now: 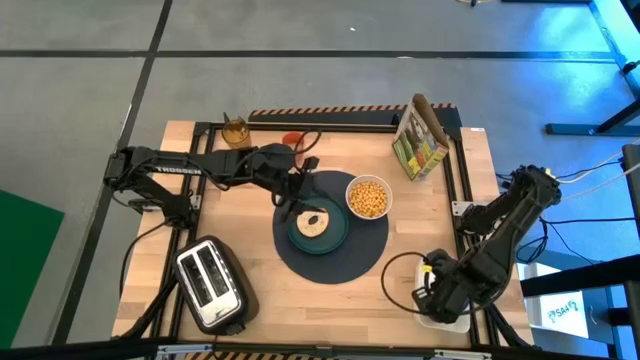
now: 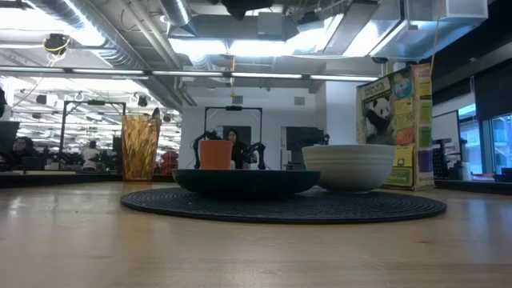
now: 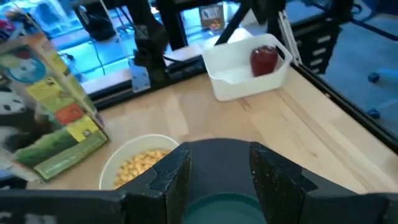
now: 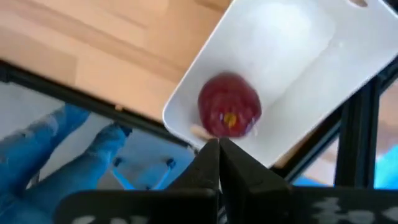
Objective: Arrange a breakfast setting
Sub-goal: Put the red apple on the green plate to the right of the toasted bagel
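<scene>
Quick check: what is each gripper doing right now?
Left gripper: open, empty, over the teal plate.
Right gripper: shut, empty, above the red fruit in the white rectangular tray.

I count one mat, one plate and one bagel. One bowl, filled with yellow pieces I can't count. One amber glass and one orange cup. One red fruit, lying in one white tray. One toaster with two slots, and one cereal box. Two arms on my rig, so two grippers: left and right.
</scene>
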### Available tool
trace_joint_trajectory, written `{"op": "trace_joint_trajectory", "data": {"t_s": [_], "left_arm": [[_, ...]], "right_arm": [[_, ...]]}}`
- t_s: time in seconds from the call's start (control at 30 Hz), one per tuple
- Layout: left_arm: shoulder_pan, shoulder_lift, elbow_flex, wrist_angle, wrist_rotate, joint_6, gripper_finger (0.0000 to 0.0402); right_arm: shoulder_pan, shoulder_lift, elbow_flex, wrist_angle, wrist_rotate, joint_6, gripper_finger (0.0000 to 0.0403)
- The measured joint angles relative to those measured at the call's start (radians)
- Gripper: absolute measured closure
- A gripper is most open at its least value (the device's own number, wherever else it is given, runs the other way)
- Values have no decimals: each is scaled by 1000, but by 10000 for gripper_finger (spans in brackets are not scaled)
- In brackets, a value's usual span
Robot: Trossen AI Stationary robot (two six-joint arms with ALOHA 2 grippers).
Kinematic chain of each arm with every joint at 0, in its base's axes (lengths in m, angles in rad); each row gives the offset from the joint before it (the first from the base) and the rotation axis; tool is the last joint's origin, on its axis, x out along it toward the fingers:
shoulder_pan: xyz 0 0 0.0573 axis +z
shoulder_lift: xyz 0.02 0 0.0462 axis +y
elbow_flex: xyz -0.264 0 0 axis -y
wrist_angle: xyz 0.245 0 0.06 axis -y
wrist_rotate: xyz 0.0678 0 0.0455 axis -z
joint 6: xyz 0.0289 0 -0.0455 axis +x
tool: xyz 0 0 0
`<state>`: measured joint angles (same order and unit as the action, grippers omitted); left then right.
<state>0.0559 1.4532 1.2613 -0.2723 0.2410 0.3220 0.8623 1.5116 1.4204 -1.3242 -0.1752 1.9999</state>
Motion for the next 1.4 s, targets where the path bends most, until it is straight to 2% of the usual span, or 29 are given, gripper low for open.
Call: {"op": "trace_joint_trajectory", "data": {"t_s": [0.13, 0.37, 0.5, 0.63, 0.9, 1.03, 1.17, 1.4], "left_arm": [[-1, 0, 0, 1, 0, -42, 245], [-17, 0, 0, -8, 11, -128, 245], [-21, 0, 0, -46, -25, -129, 245], [-19, 0, 0, -82, -40, -129, 245], [-30, 0, 0, -105, -39, -129, 245], [-33, 0, 0, -105, -41, -128, 245], [-33, 0, 0, -105, -41, -128, 245], [-33, 0, 0, -105, -47, -128, 245]], "right_arm": [[1, 3, -90, 91, 0, 3, 364], [1, 3, -229, 236, -38, 7, 237], [1, 3, -282, 303, -118, 9, 209], [2, 3, -297, 326, -140, 9, 227], [2, 3, -297, 318, -148, 4, 321], [2, 3, -297, 317, -150, -11, 348], [2, 3, -297, 317, -151, -12, 348], [2, 3, -325, 342, -160, -12, 311]]}}
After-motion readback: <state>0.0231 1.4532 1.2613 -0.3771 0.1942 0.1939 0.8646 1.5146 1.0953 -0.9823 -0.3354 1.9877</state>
